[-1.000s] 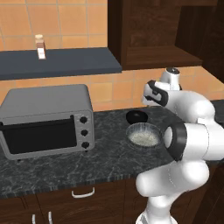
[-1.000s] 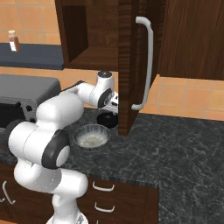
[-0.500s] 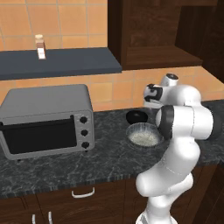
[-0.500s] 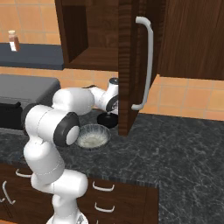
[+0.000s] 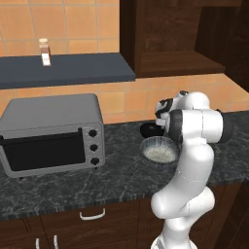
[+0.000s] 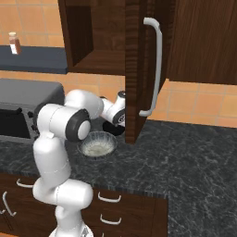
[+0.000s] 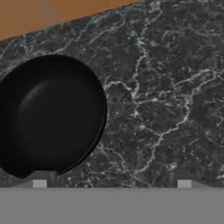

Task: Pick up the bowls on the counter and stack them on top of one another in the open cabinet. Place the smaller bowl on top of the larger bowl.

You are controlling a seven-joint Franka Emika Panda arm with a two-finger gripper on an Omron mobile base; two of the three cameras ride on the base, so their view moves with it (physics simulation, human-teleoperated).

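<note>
The smaller bowl (image 7: 48, 116), glossy black, sits on the dark marbled counter (image 7: 166, 87) close to the tiled wall. My gripper (image 7: 111, 183) hovers low over it, open, with its left fingertip (image 7: 39, 183) at the bowl's near rim and its right fingertip over bare stone. From the base, the gripper (image 5: 159, 120) hangs just above the black bowl (image 5: 150, 130). The larger bowl (image 5: 159, 150), grey speckled with a pale inside, stands in front of it and apart from it. The open cabinet (image 5: 177, 62) with its wooden shelf board is above.
A grey toaster oven (image 5: 48, 131) occupies the counter's left part. A dark blue-grey wall shelf (image 5: 68, 70) carries a small spice jar (image 5: 44, 52). The cabinet's open door (image 6: 139, 69) with a pale handle (image 6: 156, 65) hangs right beside my hand, above the black bowl (image 6: 111, 130).
The arm has folded so that its elbow stands upright over the base. The hand has come slightly down and toward the black bowl. Both bowls stay in place.
</note>
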